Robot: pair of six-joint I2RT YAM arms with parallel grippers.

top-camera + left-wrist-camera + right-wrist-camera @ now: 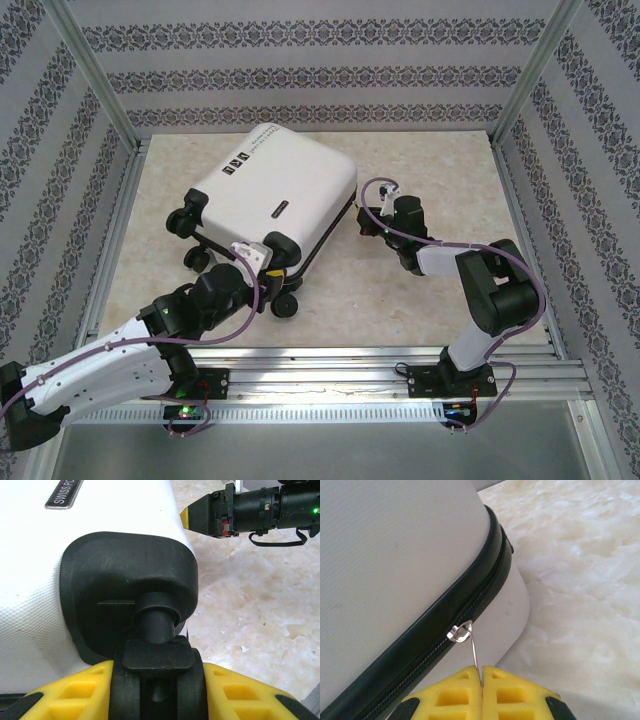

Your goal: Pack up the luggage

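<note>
left gripper clamped on caster, pinning case. luggage flat on table, about 11 o'clock of centre, white shell shut, wheels toward 7. right gripper pinched tight on zipper pull at its 3 o'clock corner. reckon packing done, zipping left, can't tell how much.

One luggage was counted at the upper centre of the top view, with four caster wheels made out along its lower left edge. Two grippers were counted, the left gripper and the right gripper. One zipper pull was counted.
</note>
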